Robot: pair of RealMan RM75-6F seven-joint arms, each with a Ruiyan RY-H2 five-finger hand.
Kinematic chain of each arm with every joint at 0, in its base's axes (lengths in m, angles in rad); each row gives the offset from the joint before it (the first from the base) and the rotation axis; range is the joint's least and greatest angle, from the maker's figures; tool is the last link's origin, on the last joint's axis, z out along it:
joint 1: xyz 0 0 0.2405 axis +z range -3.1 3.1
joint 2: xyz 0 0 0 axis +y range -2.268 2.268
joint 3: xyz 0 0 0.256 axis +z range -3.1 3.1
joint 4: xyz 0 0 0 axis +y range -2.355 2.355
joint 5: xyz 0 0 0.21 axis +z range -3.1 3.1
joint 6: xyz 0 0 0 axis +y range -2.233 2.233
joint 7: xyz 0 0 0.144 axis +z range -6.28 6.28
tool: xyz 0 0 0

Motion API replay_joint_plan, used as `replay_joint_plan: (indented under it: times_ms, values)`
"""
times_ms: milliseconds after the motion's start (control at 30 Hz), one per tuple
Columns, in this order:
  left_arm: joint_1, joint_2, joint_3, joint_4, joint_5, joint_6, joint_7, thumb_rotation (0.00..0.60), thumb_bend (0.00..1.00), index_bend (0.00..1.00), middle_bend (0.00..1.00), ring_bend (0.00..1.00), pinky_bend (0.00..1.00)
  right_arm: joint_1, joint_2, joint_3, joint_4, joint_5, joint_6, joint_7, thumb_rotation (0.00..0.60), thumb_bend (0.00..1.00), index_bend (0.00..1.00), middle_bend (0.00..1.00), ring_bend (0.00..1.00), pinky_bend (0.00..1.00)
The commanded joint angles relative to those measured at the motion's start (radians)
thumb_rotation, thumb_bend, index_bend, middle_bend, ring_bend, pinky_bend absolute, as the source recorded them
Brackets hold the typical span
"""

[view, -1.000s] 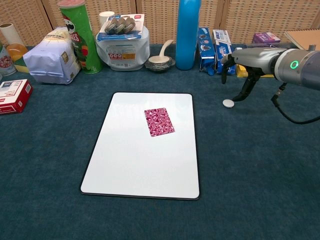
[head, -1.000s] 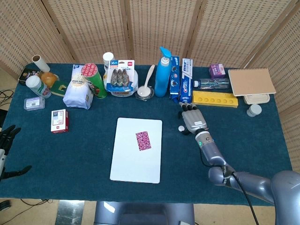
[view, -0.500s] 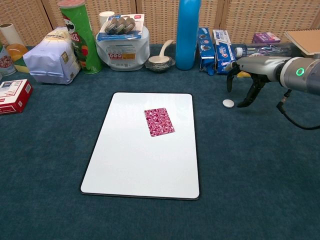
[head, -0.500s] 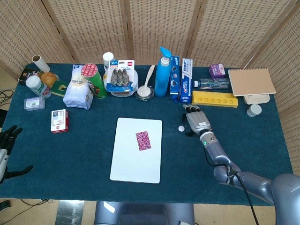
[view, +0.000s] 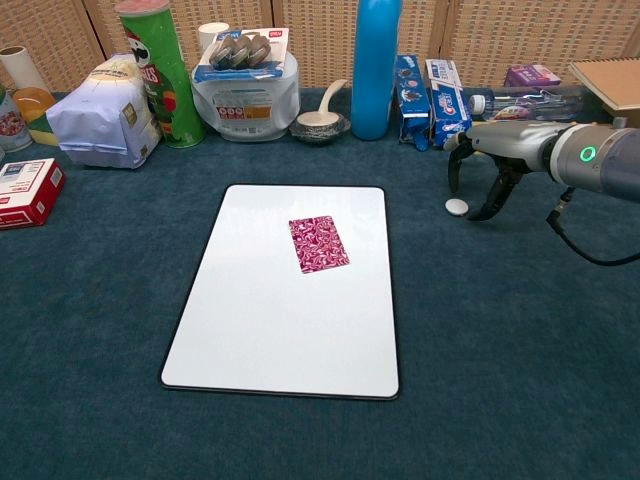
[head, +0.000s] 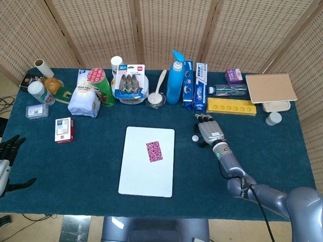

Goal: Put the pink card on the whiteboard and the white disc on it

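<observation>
- My right hand (view: pixel 488 170) hangs over the blue cloth to the right of the whiteboard (view: pixel 250 330), fingers spread and pointing down, holding nothing.
- The white disc (view: pixel 456 206) lies on the cloth just beside my right hand's fingertips (view: pixel 484 212); in the chest view it sits between the thumb and the other fingers, and I think they stand clear of it, though the gap is too fine to be sure.
- In the head view the disc (head: pixel 195 137) shows just left of my right hand (head: pixel 209 131), well apart from the whiteboard's (head: pixel 136 176) right edge.
- The pink card (view: pixel 319 244) lies flat on the whiteboard, in its far half and a little right of centre, slightly tilted.
- My left hand (head: pixel 6 164) shows only in the head view, at the left edge over the table's near-left part, fingers apart and empty.
- Along the far side stand a tall blue bottle (view: pixel 375 65), a green crisp tube (view: pixel 155 70), a clear tub with a pack of clips on top (view: pixel 245 85), a small bowl with a white spoon (view: pixel 320 122) and two toothpaste boxes (view: pixel 430 90).
- A white bag (view: pixel 100 122) sits at far left, with a red-and-white box (view: pixel 25 190) nearer on the left.
- Far right in the head view lie a yellow tray (head: pixel 231 106) and a brown notebook (head: pixel 270 87).
</observation>
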Motion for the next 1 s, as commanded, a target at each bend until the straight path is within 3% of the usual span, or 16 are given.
replay_joint_plan:
  times_ms: [33, 1000]
  values:
    - [-0.003, -0.001, -0.001, -0.003, -0.006, -0.005, 0.006, 0.6, 0.05, 0.0, 0.0, 0.0, 0.0, 0.005, -0.011, 0.004, 0.015, -0.006, -0.009, 0.004, 0.6, 0.29, 0.4, 0.07, 0.02, 0.02]
    - [-0.007, -0.003, 0.0, -0.013, -0.019, -0.011, 0.023, 0.6, 0.05, 0.0, 0.0, 0.0, 0.0, 0.002, -0.04, 0.024, 0.073, -0.031, -0.043, 0.039, 0.6, 0.32, 0.5, 0.08, 0.03, 0.03]
